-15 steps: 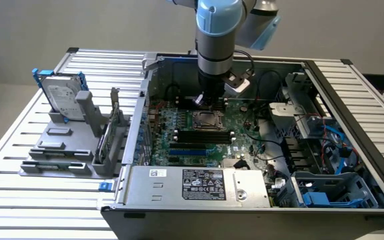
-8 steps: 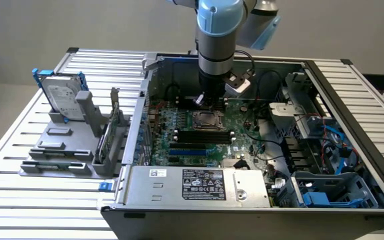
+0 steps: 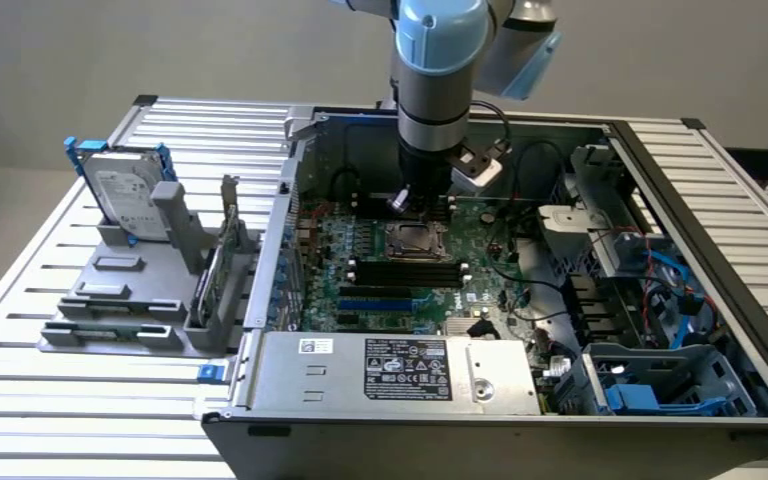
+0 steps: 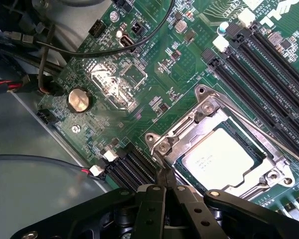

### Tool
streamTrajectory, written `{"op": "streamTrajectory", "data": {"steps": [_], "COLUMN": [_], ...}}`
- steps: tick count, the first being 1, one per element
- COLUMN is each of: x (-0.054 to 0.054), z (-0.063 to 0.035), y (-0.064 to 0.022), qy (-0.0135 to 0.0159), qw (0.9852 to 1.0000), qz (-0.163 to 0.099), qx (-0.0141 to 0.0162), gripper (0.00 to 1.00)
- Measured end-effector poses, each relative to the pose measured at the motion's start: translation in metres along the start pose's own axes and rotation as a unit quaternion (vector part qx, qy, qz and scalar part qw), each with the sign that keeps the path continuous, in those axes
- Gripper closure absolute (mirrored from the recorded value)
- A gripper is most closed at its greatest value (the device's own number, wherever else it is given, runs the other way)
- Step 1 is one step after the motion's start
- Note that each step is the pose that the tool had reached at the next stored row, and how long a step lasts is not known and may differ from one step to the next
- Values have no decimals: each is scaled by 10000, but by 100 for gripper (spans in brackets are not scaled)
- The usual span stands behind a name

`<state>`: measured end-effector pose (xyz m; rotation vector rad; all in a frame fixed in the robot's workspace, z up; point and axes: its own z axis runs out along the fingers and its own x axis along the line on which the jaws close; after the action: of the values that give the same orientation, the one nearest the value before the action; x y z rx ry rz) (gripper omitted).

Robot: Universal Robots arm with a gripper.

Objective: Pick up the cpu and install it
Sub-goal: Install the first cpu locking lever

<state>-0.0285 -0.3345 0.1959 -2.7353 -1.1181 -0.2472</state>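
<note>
Tool (image 4: 165, 191) fingers pressed together, empty, tips at the socket frame (image 4: 162, 147) corner. Cpu (image 4: 220, 155) seated flat in the socket, just beyond the tips, silver top up, frame closed

Even, bright overhead light — glare on the cpu (image 4: 220, 155) lid — close foreground slightly soft.
</note>
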Motion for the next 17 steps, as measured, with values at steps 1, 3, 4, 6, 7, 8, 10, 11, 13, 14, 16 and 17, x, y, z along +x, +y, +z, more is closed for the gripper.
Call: {"op": "streamTrajectory", "data": {"steps": [1,3,4,6,7,8,10,11,13,14,16,17], "x": [0,-1,-1,0,0,-1,0,0,0,-2,-11,-15], "z": [0,0,1,2,3,3,3,3,3,3,0,-2], "y": [1,3,5,6,7,8,10,11,14,18,31,37], "qy": [0,2,4,11,16,22,35,42,61,70,80,83], "qw": [10000,10000,10000,10000,10000,10000,10000,10000,9999,9999,9999,9999], "qz": [-4,-11,-15,-23,-28,-33,-40,-43,-49,-51,-54,-54], "qx": [2,7,10,20,27,35,51,60,82,91,103,106], "gripper": [89,89,89,89,89,89,89,89,89,89,89,89]}}
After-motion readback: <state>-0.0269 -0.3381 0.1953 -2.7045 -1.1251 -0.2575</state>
